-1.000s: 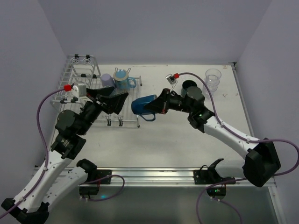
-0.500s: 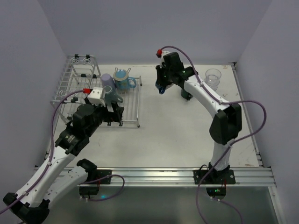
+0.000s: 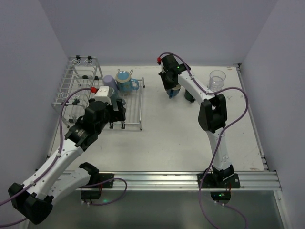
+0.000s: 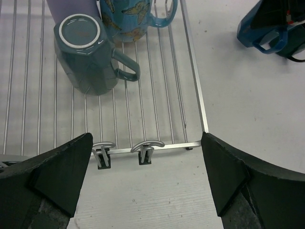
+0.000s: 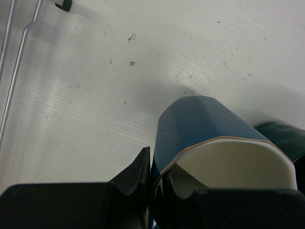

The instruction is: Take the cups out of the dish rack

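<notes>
The dish rack (image 3: 71, 86) stands at the far left; its flat grid (image 4: 157, 86) holds an upturned dark teal mug (image 4: 88, 59), a lavender cup (image 4: 71, 7) and a light blue butterfly mug (image 4: 126, 21). My left gripper (image 4: 147, 183) is open and empty, above the table at the rack's near edge (image 3: 116, 112). My right gripper (image 5: 159, 174) is shut on the wall of a blue cup with a cream inside (image 5: 200, 119), one finger inside and one outside. It holds the cup low over the table at the far middle (image 3: 172, 91).
A dark green cup (image 5: 281, 133) stands right beside the blue cup, partly hidden behind the arm in the top view (image 3: 189, 97). A clear ribbed glass (image 3: 217, 80) stands at the far right. The rack's taller basket section (image 3: 86, 69) is at the far left.
My right gripper has carried the blue cup from beside the rack to the far middle, next to the dark green cup. My left gripper has drawn back to the rack's near edge.
</notes>
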`<state>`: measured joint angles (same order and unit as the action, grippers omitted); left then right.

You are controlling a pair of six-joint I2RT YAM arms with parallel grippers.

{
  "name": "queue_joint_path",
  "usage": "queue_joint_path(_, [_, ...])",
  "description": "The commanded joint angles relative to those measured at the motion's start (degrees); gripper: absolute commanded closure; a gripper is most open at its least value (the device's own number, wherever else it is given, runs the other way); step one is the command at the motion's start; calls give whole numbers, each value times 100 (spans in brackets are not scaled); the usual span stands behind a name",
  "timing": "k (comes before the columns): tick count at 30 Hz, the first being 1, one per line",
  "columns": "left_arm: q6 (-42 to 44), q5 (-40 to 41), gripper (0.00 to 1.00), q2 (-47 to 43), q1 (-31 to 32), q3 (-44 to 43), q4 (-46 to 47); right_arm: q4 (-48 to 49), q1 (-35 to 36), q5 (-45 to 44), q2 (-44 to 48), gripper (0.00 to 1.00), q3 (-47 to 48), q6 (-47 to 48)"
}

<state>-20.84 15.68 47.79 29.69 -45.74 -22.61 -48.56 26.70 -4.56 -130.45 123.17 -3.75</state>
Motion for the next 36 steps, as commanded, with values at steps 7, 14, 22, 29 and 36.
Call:
queue_joint_path(7, [-403, 892, 0, 924, -7, -392, 652, 198, 37, -90, 108, 99, 22, 331])
queue_joint_path(14, [-456, 1586, 0, 1926, -7, -717, 1012, 153, 46, -19, 187, 74, -83, 331])
queue_joint_path(22, [-351, 1895, 0, 2472, -306, -946, 1285, 267, 46, 113, 608, 41, -311, 313])
queue_joint_path(29, [-219, 1930, 0, 2920, -692, -1042, 1663, 811, 46, 420, 1592, 16, -970, 190])
queue_joint_path(36, [-96, 1973, 0, 3421, -825, -1315, 1963, 1181, 63, 974, 2523, 6, -1602, 59])
